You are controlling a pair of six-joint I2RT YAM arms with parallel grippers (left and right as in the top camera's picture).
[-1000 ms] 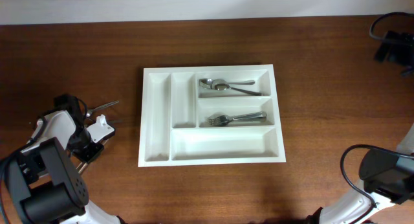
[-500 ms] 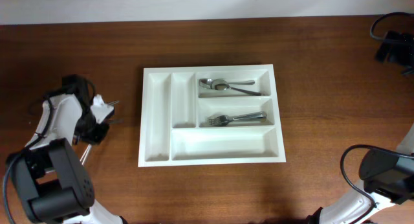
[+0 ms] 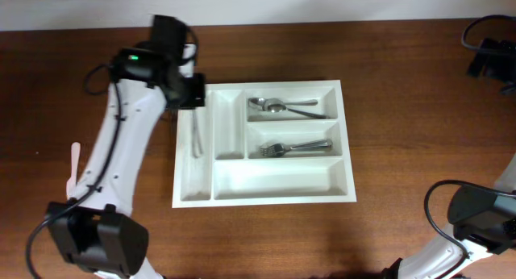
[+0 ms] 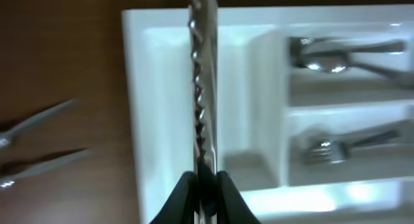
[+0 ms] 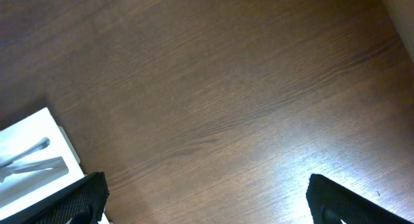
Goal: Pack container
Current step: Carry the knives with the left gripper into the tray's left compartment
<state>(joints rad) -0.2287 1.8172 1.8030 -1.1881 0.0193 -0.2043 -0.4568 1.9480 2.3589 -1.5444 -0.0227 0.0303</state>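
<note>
The white tray (image 3: 274,181) has spoons (image 3: 278,106) and a fork (image 3: 294,147) in two boxes, the left gripper (image 4: 206,179) pinches a knife (image 4: 199,88) over the tray's long left slot, and the right gripper (image 5: 206,201) is wide open.

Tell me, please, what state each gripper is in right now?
Left gripper: closed, holding a knife over the tray.
Right gripper: open, empty.

The knife (image 4: 197,88) runs off the top edge, its tip unseen; two blurred utensils (image 4: 45,115) at far left are cut off.
</note>
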